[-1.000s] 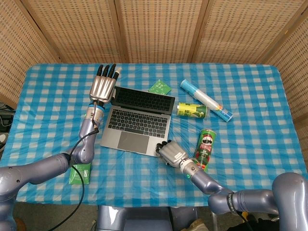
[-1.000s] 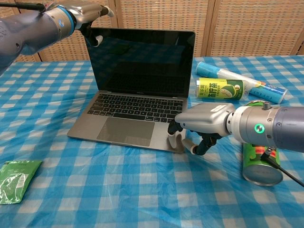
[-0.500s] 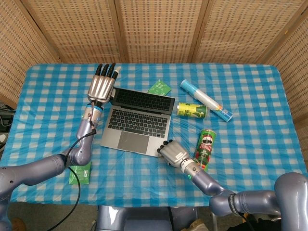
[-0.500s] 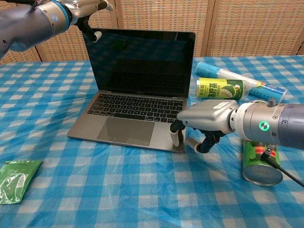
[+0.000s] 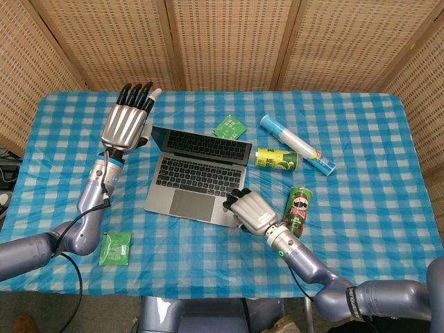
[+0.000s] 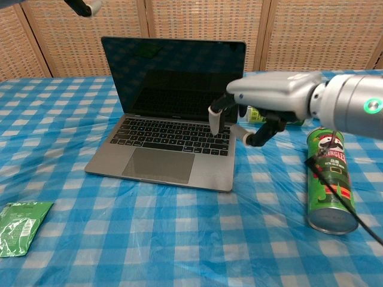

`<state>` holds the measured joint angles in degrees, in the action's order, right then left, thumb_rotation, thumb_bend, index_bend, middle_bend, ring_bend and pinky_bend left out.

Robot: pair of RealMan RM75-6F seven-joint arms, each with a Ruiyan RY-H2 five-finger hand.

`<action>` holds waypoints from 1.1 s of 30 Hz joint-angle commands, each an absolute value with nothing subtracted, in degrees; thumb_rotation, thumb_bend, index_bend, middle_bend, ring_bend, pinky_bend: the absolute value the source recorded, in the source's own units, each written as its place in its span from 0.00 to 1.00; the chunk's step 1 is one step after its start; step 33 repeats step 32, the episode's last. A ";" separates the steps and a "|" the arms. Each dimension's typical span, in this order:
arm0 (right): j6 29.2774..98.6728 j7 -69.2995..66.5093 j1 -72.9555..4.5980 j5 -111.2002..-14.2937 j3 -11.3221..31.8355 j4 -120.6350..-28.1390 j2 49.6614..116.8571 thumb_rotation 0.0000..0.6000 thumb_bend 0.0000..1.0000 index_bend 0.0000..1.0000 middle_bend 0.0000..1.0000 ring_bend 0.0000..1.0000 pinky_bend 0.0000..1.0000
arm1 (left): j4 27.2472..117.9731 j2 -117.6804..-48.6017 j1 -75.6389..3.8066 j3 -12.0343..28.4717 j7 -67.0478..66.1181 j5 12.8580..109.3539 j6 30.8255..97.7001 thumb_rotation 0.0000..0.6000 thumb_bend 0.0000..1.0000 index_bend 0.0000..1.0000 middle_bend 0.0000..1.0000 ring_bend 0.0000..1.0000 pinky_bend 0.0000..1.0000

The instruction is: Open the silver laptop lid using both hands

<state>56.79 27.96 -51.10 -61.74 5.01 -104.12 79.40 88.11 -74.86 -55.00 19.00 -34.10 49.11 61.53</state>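
Observation:
The silver laptop (image 5: 196, 178) stands with its lid up and its dark screen (image 6: 173, 75) nearly upright, in the middle of the blue checked table (image 5: 361, 201). My left hand (image 5: 125, 123) hovers with straight, spread fingers just left of the lid's top left corner, touching nothing; the chest view shows only a fingertip (image 6: 87, 6) of it. My right hand (image 5: 248, 209) hangs in the air over the laptop's right side (image 6: 263, 107), fingers bent downward and apart from the thumb, holding nothing.
A green Pringles can (image 5: 297, 211) lies right of the laptop, close to my right hand (image 6: 326, 179). A lying green can (image 5: 276, 159) and a blue-white tube (image 5: 295, 143) are behind it. Green packets lie behind the lid (image 5: 230, 126) and at the front left (image 5: 115, 248).
My left hand has let go of the lid's corner and drifted left. My right hand has lifted off the laptop's front right corner. The lid stays up.

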 commanded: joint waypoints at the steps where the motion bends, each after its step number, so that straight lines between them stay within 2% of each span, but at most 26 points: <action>1: 60.98 24.43 -47.77 -66.98 5.09 -106.94 74.22 1.00 0.79 0.40 0.41 0.25 0.34 | 94.17 -69.21 -50.51 18.08 -31.44 51.91 65.14 1.00 0.41 0.00 0.00 0.00 0.00; 2: 62.36 23.37 -46.71 -68.47 4.87 -107.07 72.88 1.00 0.79 0.40 0.41 0.25 0.34 | 95.17 -68.27 -49.51 17.81 -30.72 52.49 65.90 1.00 0.37 0.00 0.00 0.00 0.00; 4: 64.67 20.73 -44.69 -71.63 4.20 -106.91 70.60 1.00 0.77 0.40 0.41 0.25 0.34 | 96.90 -66.64 -47.39 17.15 -29.23 53.53 67.59 1.00 0.21 0.00 0.00 0.00 0.00; 7: 69.01 15.05 -41.06 -77.67 2.65 -104.71 67.48 1.00 0.77 0.40 0.41 0.25 0.34 | 99.57 -64.64 -43.41 15.96 -26.37 54.75 70.95 1.00 0.02 0.00 0.00 0.00 0.00; 10: 73.69 9.93 -37.69 -82.61 1.17 -100.84 65.90 1.00 0.77 0.40 0.40 0.25 0.34 | 101.66 -63.57 -39.64 14.69 -23.98 55.78 74.54 1.00 0.01 0.00 0.00 0.00 0.00; 12: 77.79 5.70 -35.00 -86.15 0.07 -96.68 65.56 1.00 0.73 0.39 0.39 0.24 0.32 | 103.15 -63.03 -36.46 13.33 -22.15 56.79 77.47 1.00 0.01 0.00 0.00 0.00 0.00; 13: 79.58 4.08 -33.85 -87.30 -0.32 -94.83 65.63 1.00 0.66 0.38 0.37 0.23 0.29 | 103.67 -62.83 -35.19 12.68 -21.32 57.31 78.48 1.00 0.01 0.00 0.00 0.00 0.00; 17: 87.23 -5.93 -27.93 -89.75 -2.02 -88.12 66.80 1.00 0.25 0.26 0.23 0.10 0.05 | 105.31 -62.54 -29.61 8.37 -19.14 60.63 82.39 1.00 0.01 0.00 0.00 0.00 0.00; 19: 90.46 -9.38 -24.76 -89.52 -2.60 -84.90 67.16 1.00 0.07 0.18 0.13 0.02 0.00 | 106.33 -62.96 -26.21 5.71 -17.59 63.16 85.12 1.00 0.01 0.00 0.00 0.00 0.00; 20: 91.75 -10.10 -23.35 -89.25 -2.68 -83.41 67.54 1.00 0.02 0.15 0.09 0.00 0.00 | 106.50 -63.37 -24.52 4.48 -16.46 64.62 86.48 1.00 0.01 0.00 0.00 0.00 0.00; 26: 94.67 -9.75 -17.18 -86.56 -3.38 -82.66 66.78 1.00 0.00 0.08 0.01 0.00 0.00 | 103.98 -65.73 -16.15 -2.29 -11.60 71.05 91.62 1.00 0.01 0.00 0.00 0.00 0.00; 33: 96.88 -8.35 -13.44 -86.76 -3.31 -84.53 66.16 1.00 0.00 0.08 0.00 0.00 0.00 | 100.82 -66.18 -10.99 -5.68 -7.87 76.18 94.34 1.00 0.01 0.00 0.00 0.00 0.00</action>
